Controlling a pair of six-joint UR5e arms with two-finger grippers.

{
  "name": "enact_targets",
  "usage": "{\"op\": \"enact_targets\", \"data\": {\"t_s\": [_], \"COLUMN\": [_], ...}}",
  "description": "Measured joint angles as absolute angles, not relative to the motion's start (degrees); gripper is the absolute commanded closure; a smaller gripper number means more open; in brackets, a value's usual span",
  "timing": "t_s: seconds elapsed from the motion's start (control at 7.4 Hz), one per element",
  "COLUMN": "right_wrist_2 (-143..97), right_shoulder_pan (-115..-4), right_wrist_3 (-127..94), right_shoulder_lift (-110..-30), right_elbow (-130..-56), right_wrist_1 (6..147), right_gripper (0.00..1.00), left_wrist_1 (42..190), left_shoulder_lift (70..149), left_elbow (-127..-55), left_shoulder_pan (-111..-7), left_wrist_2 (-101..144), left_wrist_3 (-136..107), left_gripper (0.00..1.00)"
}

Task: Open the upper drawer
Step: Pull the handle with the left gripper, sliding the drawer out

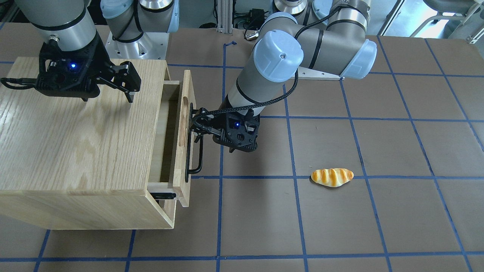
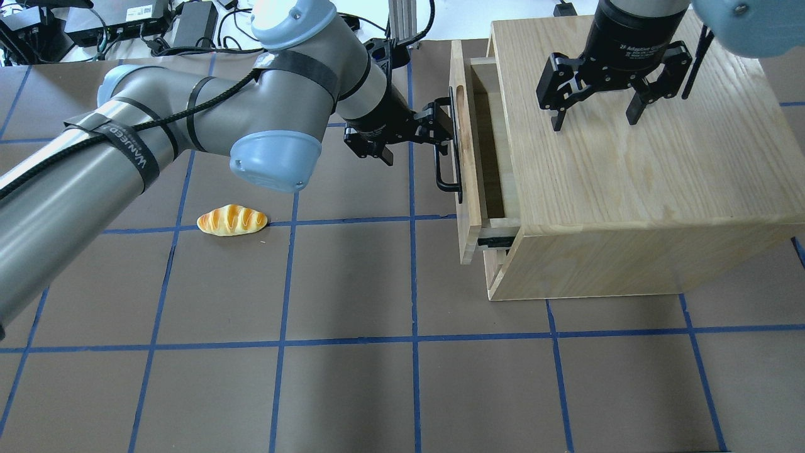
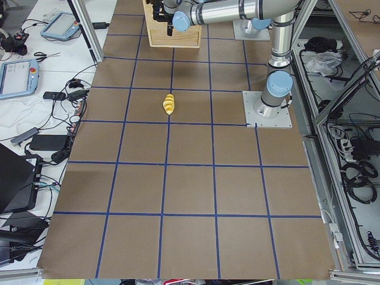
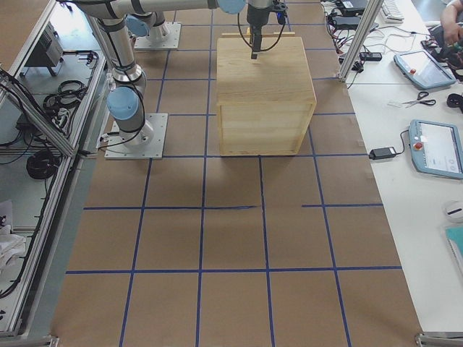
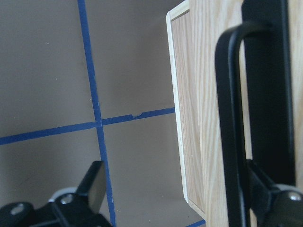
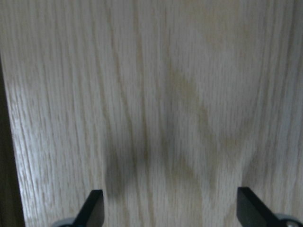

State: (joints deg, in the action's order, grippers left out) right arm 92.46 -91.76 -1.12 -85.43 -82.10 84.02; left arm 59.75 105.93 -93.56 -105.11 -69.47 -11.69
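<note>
two grippers, two jobs as i read it. left gripper (image 1: 196, 126) is at the black bar handle (image 1: 193, 160) of the upper drawer (image 1: 181, 147), jaws spread wide, not clamped. in the left wrist view the bar sits between the two fingers, right up against one finger (image 5: 267, 194), w/ the other well apart from it. to me that's a hook-and-pull rather than a pinch, which prob lets the bar slide on the finger w/o fighting the slides.

drawer is part way out of the cabinet (image 1: 75, 143): front panel stands off the carcass, w/ the pale box and a dark side runner (image 1: 162, 195) showing.

right gripper (image 2: 594, 116) hangs over the cabinet top near the drawer side, fingers spread too, holding nothing. its tips point down at the wood, prob to brace the cabinet so it doesn't drag along w/ the pull, but i can't tell if they actually touch.

bread roll (image 1: 332, 177) lies on the table (image 1: 340, 234), well apart from the cabinet and not in the pull path. i judge the task part done, w/ more travel left.
</note>
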Motion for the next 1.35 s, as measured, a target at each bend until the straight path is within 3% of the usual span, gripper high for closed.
{"op": "enact_targets", "data": {"t_s": [1.35], "right_wrist_2": [92.46], "right_shoulder_pan": [-91.76], "right_wrist_3": [-1.12], "right_shoulder_lift": [-85.43], "right_elbow": [-82.1], "right_wrist_1": [84.02], "right_gripper": [0.0], "left_wrist_1": [59.82], "left_shoulder_lift": [101.45], "left_elbow": [-97.88], "left_shoulder_pan": [-99.87], "left_wrist_2": [-69.04], "left_wrist_3": [-1.63], "left_gripper": [0.0]}}
